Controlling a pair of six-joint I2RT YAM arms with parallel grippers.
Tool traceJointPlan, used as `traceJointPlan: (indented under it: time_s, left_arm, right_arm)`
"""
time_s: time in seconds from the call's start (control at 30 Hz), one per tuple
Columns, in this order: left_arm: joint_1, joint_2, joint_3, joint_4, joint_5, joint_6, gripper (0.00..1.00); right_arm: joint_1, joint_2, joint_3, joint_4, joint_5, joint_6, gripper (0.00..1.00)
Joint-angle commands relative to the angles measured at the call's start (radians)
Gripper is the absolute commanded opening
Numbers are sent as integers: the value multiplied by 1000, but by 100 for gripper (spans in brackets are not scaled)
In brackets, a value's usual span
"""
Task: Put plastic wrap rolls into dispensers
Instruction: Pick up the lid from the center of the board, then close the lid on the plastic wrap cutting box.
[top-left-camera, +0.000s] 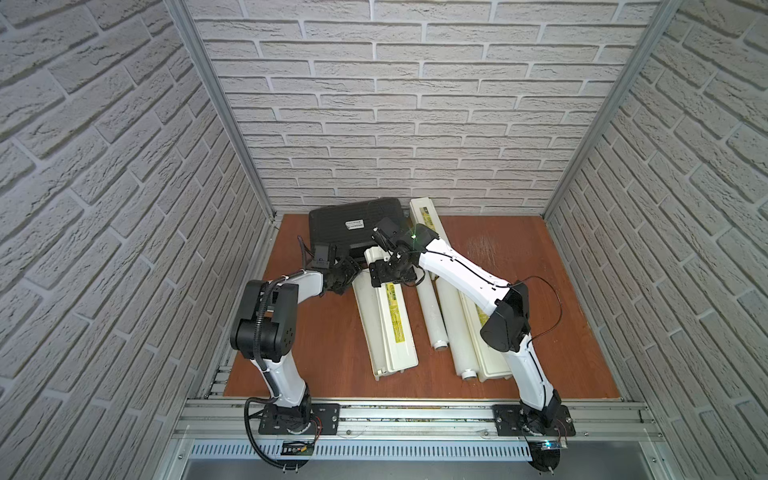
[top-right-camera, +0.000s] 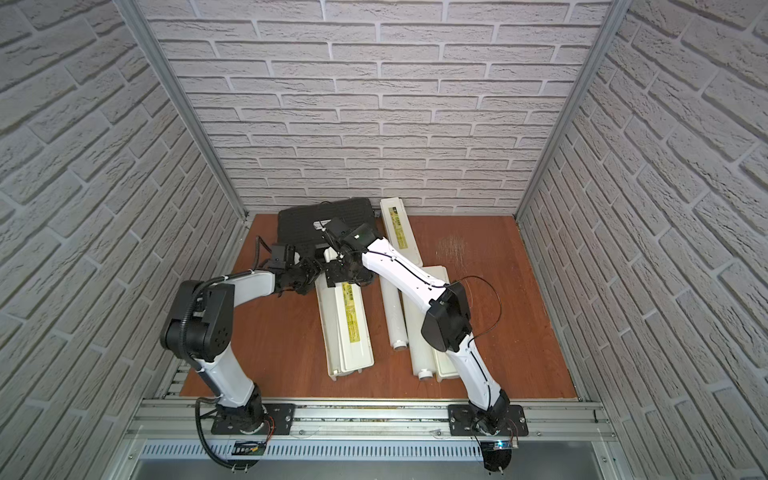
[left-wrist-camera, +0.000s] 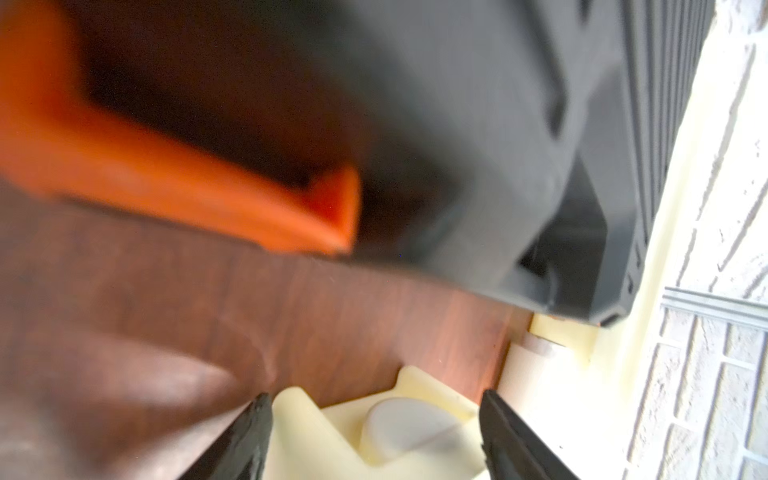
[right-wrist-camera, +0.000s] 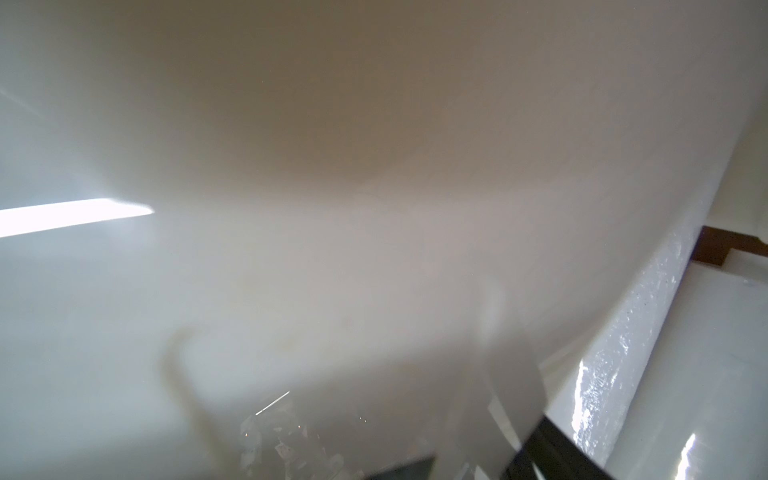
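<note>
Near the case (top-left-camera: 353, 224): three dispensers (top-left-camera: 397, 328), two loose rolls (top-left-camera: 431, 311) front-right, third roll (left-wrist-camera: 409, 428) inside the dispenser in front. My left claw (left-wrist-camera: 376, 401) straddles its end, right claw (top-left-camera: 380, 274) is over it; gripping? Can't tell.

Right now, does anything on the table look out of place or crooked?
Yes. The far dispenser lies askew beside the black case, its end at the back wall. Two plastic wrap rolls lie loose between the left dispenser and the right dispenser.
</note>
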Motion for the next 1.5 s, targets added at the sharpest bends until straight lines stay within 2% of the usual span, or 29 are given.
traceJointPlan:
  time_s: [0.0, 0.07, 0.27, 0.33, 0.43, 0.6, 0.8, 1.1, 1.47]
  left_arm:
    - [-36, -6, -38, -91, 55, 1, 77]
    - [-44, -14, -49, -89, 54, -5, 77]
    - [-21, -67, -58, -119, 9, 32, 88]
    - [-4, -111, -44, -154, -18, 88, 98]
    - [27, -190, -33, -232, -75, 162, 98]
    - [77, -309, -94, -272, -62, 195, 98]
    - [81, -449, -225, -259, 4, 186, 98]
    - [94, -670, -335, -312, -18, 148, 98]
    - [93, -736, -396, -300, 48, 141, 98]
  right_arm:
    - [-1, -72, -4, 4, 2, 14, 66]
    - [-1, -76, -5, -3, 0, 18, 66]
    - [2, -100, -38, -15, -15, 51, 66]
    - [8, -109, -46, -21, -12, 60, 66]
    - [14, -107, -44, -45, 3, 72, 66]
    - [36, -69, -10, -63, 20, 89, 64]
    - [60, 5, 62, -70, 32, 105, 65]
    - [75, 81, 113, -66, 55, 113, 66]
    - [84, 117, 110, 18, 99, 152, 69]
